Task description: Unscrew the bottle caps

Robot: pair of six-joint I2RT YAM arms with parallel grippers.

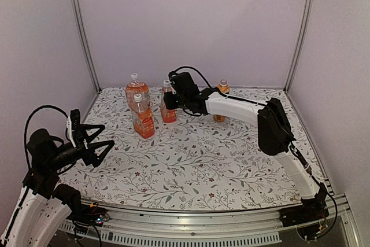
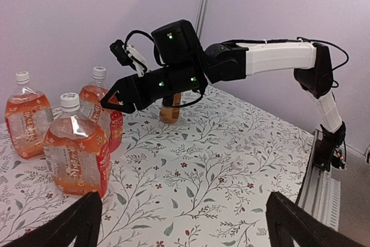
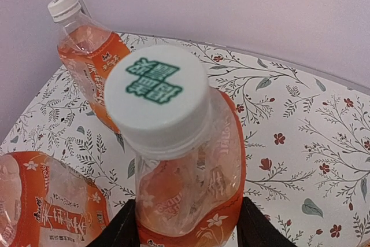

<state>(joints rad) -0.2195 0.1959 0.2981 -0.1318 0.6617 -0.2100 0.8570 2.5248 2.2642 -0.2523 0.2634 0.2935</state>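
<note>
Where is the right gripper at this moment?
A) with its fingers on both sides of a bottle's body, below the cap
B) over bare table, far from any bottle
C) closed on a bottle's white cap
A: in the right wrist view, the right gripper has one dark finger on each side of the bottle, below its white cap.

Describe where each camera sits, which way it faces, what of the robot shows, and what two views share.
Top external: above, behind the bases, facing the back wall; left arm and right arm show.
Left wrist: over the table, left side, facing right arm, bottles; left fingers below.
Right wrist: above a bottle cap, looking down; right fingers flank the bottle.
Both wrist views share that bottle.
</note>
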